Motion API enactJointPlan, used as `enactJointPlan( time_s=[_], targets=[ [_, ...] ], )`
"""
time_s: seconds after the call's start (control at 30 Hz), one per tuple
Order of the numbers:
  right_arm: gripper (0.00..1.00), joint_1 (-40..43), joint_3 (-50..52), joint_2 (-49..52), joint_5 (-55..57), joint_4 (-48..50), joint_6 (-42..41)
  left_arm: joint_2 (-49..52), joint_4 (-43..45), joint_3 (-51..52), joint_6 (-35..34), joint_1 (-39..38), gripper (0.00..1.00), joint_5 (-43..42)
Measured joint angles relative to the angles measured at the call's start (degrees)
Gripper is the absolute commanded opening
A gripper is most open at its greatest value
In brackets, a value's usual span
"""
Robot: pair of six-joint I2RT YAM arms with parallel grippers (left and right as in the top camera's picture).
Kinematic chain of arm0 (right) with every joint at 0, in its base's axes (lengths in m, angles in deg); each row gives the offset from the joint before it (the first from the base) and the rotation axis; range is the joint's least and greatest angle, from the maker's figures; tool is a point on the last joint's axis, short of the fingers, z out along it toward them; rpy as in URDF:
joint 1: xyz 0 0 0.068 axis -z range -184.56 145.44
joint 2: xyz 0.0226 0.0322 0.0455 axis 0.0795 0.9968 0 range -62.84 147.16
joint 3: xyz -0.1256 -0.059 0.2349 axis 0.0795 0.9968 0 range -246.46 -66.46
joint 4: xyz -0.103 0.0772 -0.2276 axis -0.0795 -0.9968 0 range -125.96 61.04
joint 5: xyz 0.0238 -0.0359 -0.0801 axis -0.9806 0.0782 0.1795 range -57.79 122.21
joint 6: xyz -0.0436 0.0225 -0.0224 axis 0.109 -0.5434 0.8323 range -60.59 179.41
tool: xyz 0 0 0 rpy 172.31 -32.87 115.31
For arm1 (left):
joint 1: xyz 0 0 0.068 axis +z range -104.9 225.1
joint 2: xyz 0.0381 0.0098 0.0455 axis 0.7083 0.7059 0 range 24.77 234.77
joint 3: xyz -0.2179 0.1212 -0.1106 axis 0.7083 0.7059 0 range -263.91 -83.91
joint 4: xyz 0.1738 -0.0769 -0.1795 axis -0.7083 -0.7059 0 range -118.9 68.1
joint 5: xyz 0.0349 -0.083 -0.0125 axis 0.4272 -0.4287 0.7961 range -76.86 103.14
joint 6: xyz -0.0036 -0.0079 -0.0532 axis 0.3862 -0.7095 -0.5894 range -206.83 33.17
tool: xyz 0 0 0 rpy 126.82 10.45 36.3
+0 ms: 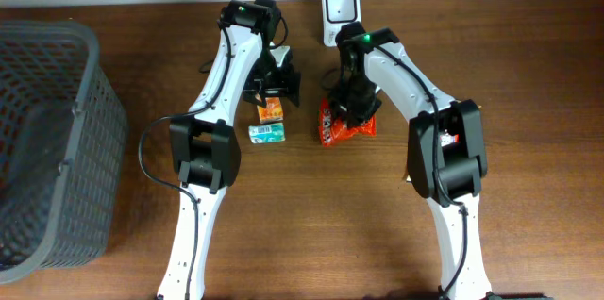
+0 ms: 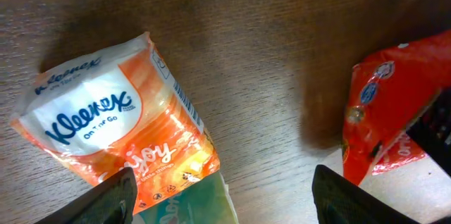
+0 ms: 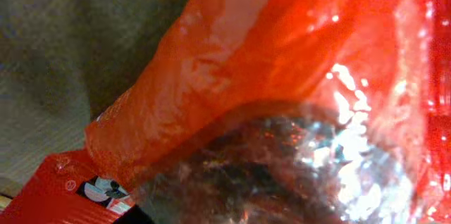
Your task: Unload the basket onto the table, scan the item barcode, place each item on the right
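Scan's not done yet imo. Red snack bag (image 1: 342, 133) sits on the tabletop (image 1: 311, 215) near the barcode scanner (image 1: 339, 8), right tool (image 1: 351, 102) on top of it, can't tell if it's gripping. Left tool (image 2: 229, 197) hangs open over the Kleenex pack (image 2: 113, 125).

Bare table (image 2: 268, 62) straight ahead of the left gripper (image 2: 229, 197). A tissue pack (image 2: 106, 122) crowds one side of it, a red snack bag (image 2: 391, 104) the other.

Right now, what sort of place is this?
Likely a mock shop checkout: a small white barcode scanner at the back, a grey plastic mesh basket on the left, and an orange Kleenex tissue pack.
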Motion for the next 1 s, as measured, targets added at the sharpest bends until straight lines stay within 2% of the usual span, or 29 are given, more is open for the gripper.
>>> enactJointPlan(
  time_s=[0.13,0.27,0.3,0.4,0.5,0.63,0.67,0.8,0.87,1.0],
  targets=[
    [0.04,0.5,-1.9,-0.1,4.6,0.3,5.4,0.0,0.2,0.0,0.0,0.0,0.78,0.0],
    [0.04,4.5,-17.3,2.0,8.6,0.0,24.1,0.0,0.5,0.0,0.0,0.0,0.78,0.2],
    [0.04,4.5,-18.3,2.1,8.6,1.2,25.9,0.0,0.6,0.0,0.0,0.0,0.79,0.2],
    [0.04,4.3,-21.1,2.1,8.8,10.2,33.8,0.0,0.6,0.0,0.0,0.0,0.78,0.2],
    [0.04,4.3,-21.1,2.3,8.8,25.2,36.3,0.0,0.6,0.0,0.0,0.0,0.78,0.2],
    [0.04,4.0,-21.2,2.4,8.8,37.0,36.7,0.0,0.7,0.0,0.0,0.0,0.78,0.2],
    [0.04,3.8,-21.2,2.4,8.8,37.6,35.8,0.0,0.6,0.0,0.0,0.0,0.78,0.2],
    [0.04,3.7,-21.0,2.5,7.9,34.7,21.9,0.0,0.9,0.0,0.0,0.0,0.77,0.2],
    [0.04,3.7,-21.0,2.6,5.6,34.6,17.9,0.0,0.9,0.0,0.0,0.0,0.77,0.2],
    [0.04,4.0,-21.0,2.9,3.0,33.5,15.2,0.0,0.9,0.0,0.0,0.0,0.78,0.2]
  ],
)
